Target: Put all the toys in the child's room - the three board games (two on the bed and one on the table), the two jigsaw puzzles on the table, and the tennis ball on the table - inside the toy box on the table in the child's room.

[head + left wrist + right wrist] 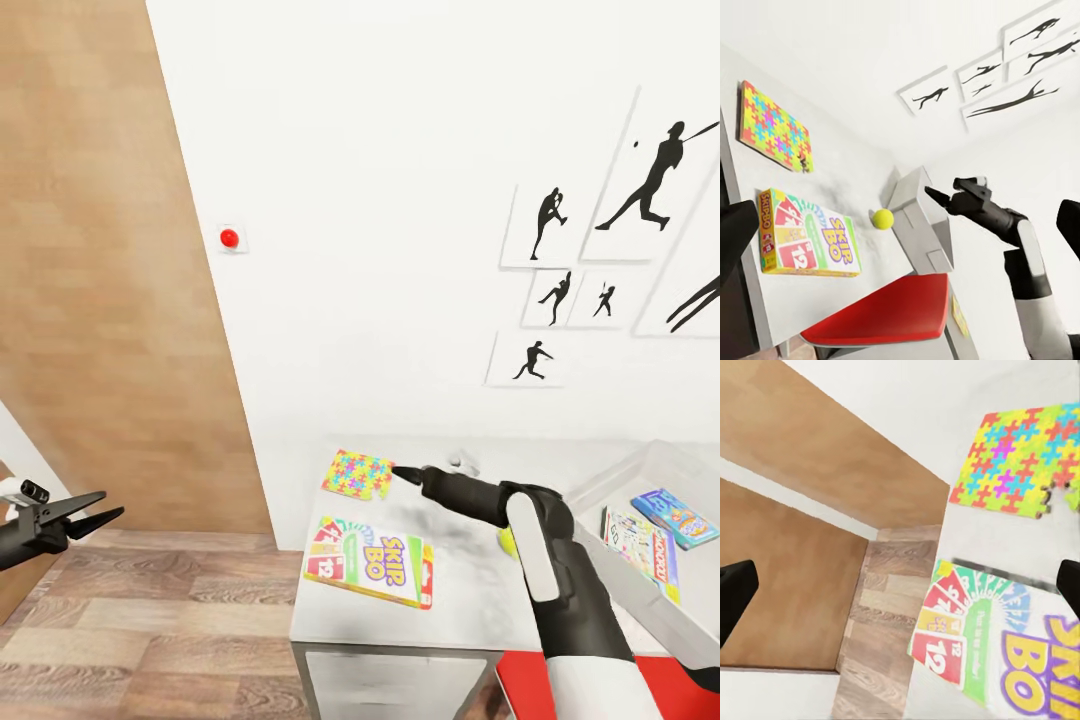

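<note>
On the table (470, 590), multicoloured jigsaw puzzle (358, 474) lies flat.

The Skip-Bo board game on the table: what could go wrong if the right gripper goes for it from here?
The board game lies flat close to the front edge of the table, so a push might slide it off onto the floor. A flat box offers little for the right gripper to pinch. The tennis ball rests near the toy box beside the right arm; a sweep of the arm might set it rolling.
</note>
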You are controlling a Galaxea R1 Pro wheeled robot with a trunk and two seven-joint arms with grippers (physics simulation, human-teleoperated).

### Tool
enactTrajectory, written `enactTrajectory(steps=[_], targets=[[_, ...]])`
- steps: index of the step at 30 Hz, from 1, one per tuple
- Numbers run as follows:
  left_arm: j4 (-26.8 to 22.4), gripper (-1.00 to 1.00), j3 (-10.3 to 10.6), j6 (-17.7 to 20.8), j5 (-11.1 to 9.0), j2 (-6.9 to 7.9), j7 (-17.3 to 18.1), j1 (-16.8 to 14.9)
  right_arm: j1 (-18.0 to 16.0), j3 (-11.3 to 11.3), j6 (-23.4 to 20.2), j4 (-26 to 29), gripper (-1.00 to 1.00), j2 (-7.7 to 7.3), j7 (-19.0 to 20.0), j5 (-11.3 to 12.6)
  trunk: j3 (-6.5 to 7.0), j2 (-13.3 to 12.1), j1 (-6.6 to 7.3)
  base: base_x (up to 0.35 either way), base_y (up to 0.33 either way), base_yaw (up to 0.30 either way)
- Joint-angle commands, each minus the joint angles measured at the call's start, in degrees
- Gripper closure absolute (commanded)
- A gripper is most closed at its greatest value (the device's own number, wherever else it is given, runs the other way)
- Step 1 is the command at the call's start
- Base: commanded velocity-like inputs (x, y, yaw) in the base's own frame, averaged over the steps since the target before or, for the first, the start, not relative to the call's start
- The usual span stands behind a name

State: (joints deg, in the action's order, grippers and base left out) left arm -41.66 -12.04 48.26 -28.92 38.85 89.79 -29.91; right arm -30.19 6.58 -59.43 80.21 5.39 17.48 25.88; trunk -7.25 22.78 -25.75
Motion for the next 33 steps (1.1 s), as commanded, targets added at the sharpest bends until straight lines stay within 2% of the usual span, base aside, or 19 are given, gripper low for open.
enactTrajectory(steps=[1, 2, 4, 8, 13, 20, 24, 33], targets=[[0.00, -1.00, 0.02, 0.61, 0.01, 0.02, 0.21, -0.04, -1.24, -0.09, -0.42, -1.59, -1.00, 0.08, -0.96, -0.43, -0.13, 0.14, -0.03, 0.000, 0.000, 0.000], [0.00, -1.00, 0.03, 0.61, 0.03, 0.01, 0.21, -0.05, -2.34, -0.28, -0.48, -3.18, -1.00, 0.09, -2.26, -0.44, -0.13, 0.14, -0.03, 0.000, 0.000, 0.000], [0.00, -1.00, 0.06, 0.56, 0.07, 0.00, 0.21, -0.03, -6.78, -0.78, -0.57, -10.26, -1.00, 0.03, -6.51, -0.53, -0.13, 0.14, -0.03, 0.000, 0.089, 0.000], [0.00, -1.00, 0.08, 0.46, 0.13, 0.00, 0.21, -0.02, -12.24, -1.04, -0.46, -20.81, -1.00, -0.24, -11.16, -0.74, -0.13, 0.14, -0.03, 0.000, 0.184, 0.000], [0.00, -1.00, 0.08, 0.44, 0.39, -0.01, 0.21, -0.02, -16.36, -1.10, -0.29, -29.39, -1.00, -0.15, -15.48, -0.88, -0.13, 0.14, -0.03, 0.000, 0.077, 0.000], [0.00, -1.00, 0.10, 0.35, 0.43, -0.08, 0.21, -0.03, -17.68, -1.12, 1.46, -32.82, -1.00, 0.00, -22.42, -0.90, -0.13, 0.14, -0.03, 0.000, 0.090, 0.000], [0.00, -1.00, 0.15, 0.35, 0.54, -0.30, 0.21, -0.02, -17.81, -0.99, 1.73, -34.23, -1.00, -0.48, -25.47, -0.82, -0.13, 0.14, -0.03, 0.001, 0.036, 0.000], [0.00, -1.00, 0.17, 0.27, 0.55, -0.44, 0.21, 0.00, -18.29, -0.92, 1.72, -36.76, -1.00, -1.10, -27.55, -1.06, -0.13, 0.14, -0.03, 0.087, 0.075, 0.000]])
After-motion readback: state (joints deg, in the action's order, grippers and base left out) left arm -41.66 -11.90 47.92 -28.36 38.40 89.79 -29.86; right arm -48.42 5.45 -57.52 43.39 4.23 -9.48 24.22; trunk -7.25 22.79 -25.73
